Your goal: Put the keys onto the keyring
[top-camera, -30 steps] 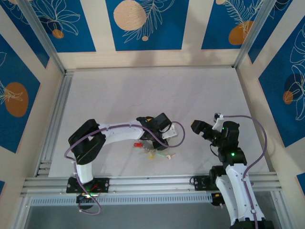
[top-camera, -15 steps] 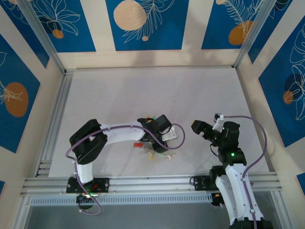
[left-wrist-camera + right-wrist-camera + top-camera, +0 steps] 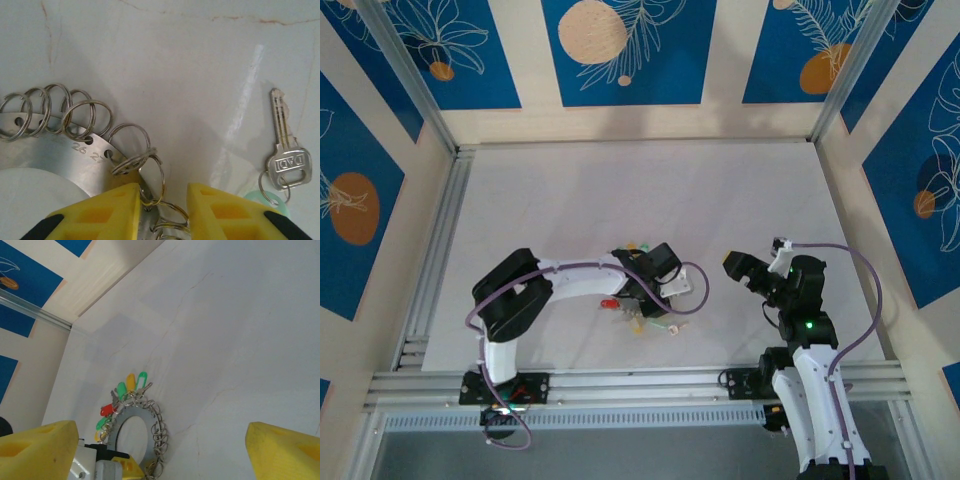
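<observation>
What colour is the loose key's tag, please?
Pale mint tag; left wrist view shows it best.

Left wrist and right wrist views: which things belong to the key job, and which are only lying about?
For the job:
- keyring
- loose silver key
- coloured keys at the ring's rim

Only around:
- table
- blue wall panels

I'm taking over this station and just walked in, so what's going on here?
The left tool is down at the keyring, its jaws narrowly apart around one of the small rings on the rim. Several keys already hang there. One key with a mint tag lies loose on the table beside it. The right tool hangs open off to the side, holding nothing.
</observation>
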Controlling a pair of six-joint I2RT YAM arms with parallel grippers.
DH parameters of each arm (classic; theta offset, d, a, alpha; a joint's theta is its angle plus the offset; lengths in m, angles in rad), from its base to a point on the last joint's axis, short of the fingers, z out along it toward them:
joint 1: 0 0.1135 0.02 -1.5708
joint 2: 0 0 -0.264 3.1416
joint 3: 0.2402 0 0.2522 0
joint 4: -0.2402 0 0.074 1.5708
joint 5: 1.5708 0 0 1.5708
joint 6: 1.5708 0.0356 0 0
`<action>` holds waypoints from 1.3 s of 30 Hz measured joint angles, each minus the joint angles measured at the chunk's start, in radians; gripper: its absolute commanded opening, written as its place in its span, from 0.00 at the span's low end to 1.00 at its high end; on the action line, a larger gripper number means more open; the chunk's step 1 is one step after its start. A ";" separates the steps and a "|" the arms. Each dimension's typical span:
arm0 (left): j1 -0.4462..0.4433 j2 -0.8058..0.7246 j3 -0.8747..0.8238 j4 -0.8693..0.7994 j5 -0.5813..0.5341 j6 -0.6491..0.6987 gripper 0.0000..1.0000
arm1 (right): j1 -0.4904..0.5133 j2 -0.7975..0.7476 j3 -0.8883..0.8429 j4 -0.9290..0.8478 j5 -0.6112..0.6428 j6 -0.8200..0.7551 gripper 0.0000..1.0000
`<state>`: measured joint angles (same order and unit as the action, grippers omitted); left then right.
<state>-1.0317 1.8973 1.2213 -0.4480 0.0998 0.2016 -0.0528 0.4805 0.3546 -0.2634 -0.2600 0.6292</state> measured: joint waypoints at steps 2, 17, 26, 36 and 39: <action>0.000 0.005 0.005 0.004 0.000 0.000 0.23 | 0.000 -0.002 0.000 0.000 0.000 0.000 0.87; 0.004 0.000 0.018 0.022 -0.004 -0.011 0.00 | 0.000 -0.002 -0.009 0.000 -0.003 0.000 0.86; 0.020 -0.081 0.006 -0.015 -0.003 -0.035 0.00 | 0.000 -0.015 -0.010 0.000 -0.003 -0.001 0.86; 0.030 -0.088 0.006 -0.042 -0.003 -0.043 0.00 | 0.000 -0.029 -0.010 -0.011 -0.003 -0.005 0.86; 0.032 -0.082 0.006 -0.042 -0.003 -0.045 0.00 | 0.000 -0.034 -0.010 -0.015 -0.003 -0.008 0.86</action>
<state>-0.9993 1.8156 1.2274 -0.4900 0.0963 0.1562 -0.0528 0.4461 0.3447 -0.2787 -0.2630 0.6209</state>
